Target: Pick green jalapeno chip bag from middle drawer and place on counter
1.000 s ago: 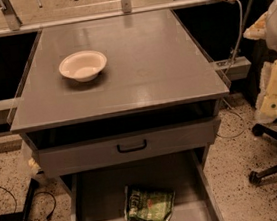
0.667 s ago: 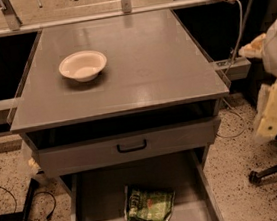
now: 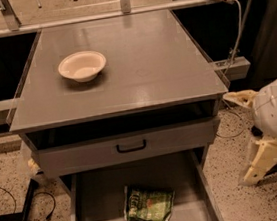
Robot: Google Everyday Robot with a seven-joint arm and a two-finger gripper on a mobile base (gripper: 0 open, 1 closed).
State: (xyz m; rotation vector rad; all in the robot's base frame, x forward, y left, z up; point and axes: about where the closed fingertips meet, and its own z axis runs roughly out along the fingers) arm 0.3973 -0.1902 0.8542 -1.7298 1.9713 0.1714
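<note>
The bag (image 3: pixel 149 205) is small, shiny and green, with white letters and pale yellow spots, and it looks a bit crumpled. It lies flat on the floor of the open drawer (image 3: pixel 92 201), near the middle, under the counter (image 3: pixel 143 66) where a white bowl (image 3: pixel 82 65) sits. The gripper (image 3: pixel 245 137) hangs off to the right, beside the drawer and well apart from the bag, with its two fingers spread wide and nothing in them.
</note>
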